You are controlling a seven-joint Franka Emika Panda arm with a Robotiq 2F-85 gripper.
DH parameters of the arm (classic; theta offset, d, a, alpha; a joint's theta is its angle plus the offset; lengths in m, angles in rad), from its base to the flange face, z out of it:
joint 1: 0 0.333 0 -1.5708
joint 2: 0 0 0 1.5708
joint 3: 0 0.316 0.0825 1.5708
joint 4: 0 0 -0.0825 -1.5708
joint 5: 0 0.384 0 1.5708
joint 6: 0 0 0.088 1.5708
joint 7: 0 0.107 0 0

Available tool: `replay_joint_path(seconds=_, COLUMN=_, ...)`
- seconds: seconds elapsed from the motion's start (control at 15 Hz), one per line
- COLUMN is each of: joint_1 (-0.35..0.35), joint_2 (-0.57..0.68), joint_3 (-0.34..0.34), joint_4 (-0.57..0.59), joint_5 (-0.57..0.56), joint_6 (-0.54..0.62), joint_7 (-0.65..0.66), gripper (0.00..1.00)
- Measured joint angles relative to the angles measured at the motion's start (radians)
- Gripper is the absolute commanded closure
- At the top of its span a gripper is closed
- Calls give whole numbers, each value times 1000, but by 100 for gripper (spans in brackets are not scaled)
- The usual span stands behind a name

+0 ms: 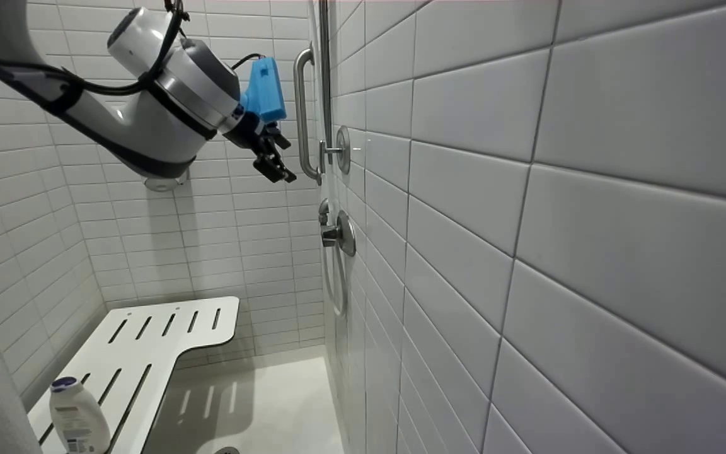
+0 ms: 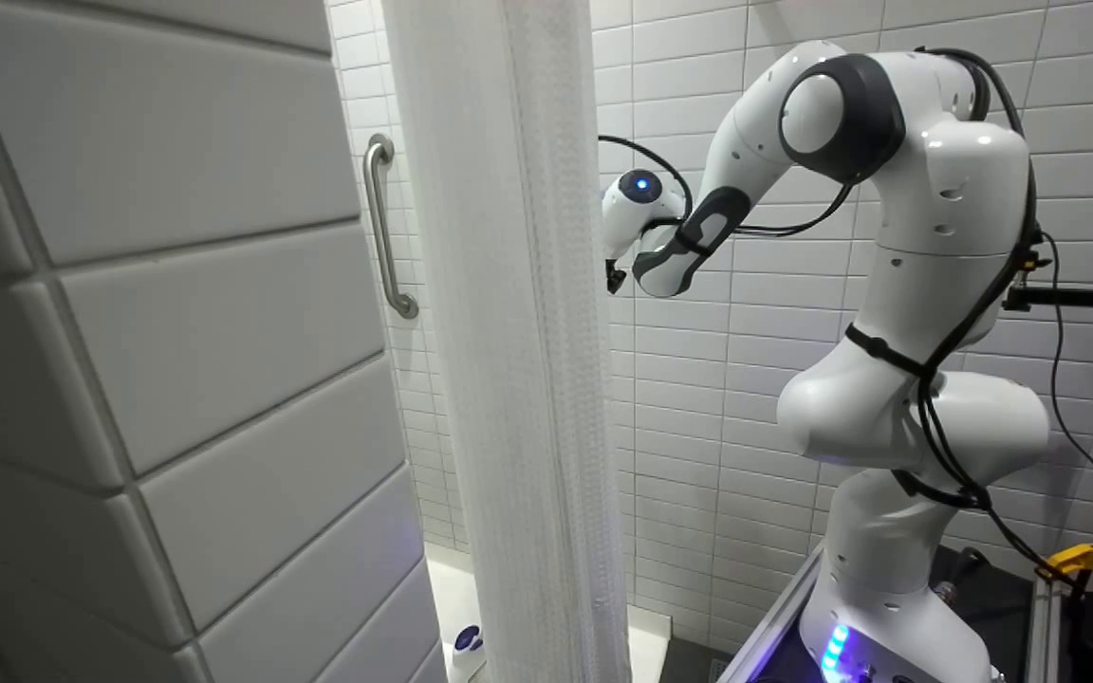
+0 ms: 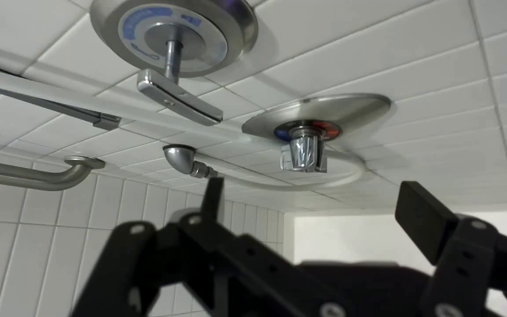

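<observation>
My gripper (image 3: 315, 202) stands open with nothing between its black pads (image 3: 425, 222). In an exterior view the gripper (image 1: 288, 161) hangs in the air, pointing toward the tiled wall and apart from it. Nearest to it there are the grab bar (image 1: 303, 113) and the upper lever handle (image 1: 323, 156). The wrist view shows that metal lever (image 3: 181, 97) on its round plate (image 3: 240, 26). Farther along the wall, a chrome knob (image 3: 304, 152) sits on a second plate (image 3: 363, 110) with blue and red marks. Only a small dark piece of the gripper (image 2: 615, 277) shows beside the curtain.
A white hose (image 3: 288, 188) loops from an elbow fitting (image 3: 179, 158) on the wall. Below the arm, a slotted white bench (image 1: 167, 343) carries a white bottle (image 1: 78, 419) with a purple cap. A curtain (image 2: 527, 379) hangs in front of part of the shower.
</observation>
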Motion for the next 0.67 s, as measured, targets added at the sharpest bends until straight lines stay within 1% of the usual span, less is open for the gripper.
replay_joint_path(seconds=0.13, joint_1=2, joint_2=6, joint_3=5, joint_4=35, joint_5=-61, joint_6=-39, joint_7=-26, gripper=0)
replay_joint_path(seconds=0.4, joint_1=15, joint_2=21, joint_3=21, joint_4=92, joint_5=-193, joint_6=-80, joint_7=-30, gripper=0)
replay_joint_path(seconds=0.53, joint_1=22, joint_2=32, joint_3=27, joint_4=114, joint_5=-276, joint_6=-95, joint_7=-24, gripper=0)
replay_joint_path(seconds=0.67, joint_1=26, joint_2=41, joint_3=29, joint_4=137, joint_5=-387, joint_6=-107, joint_7=-10, gripper=0)
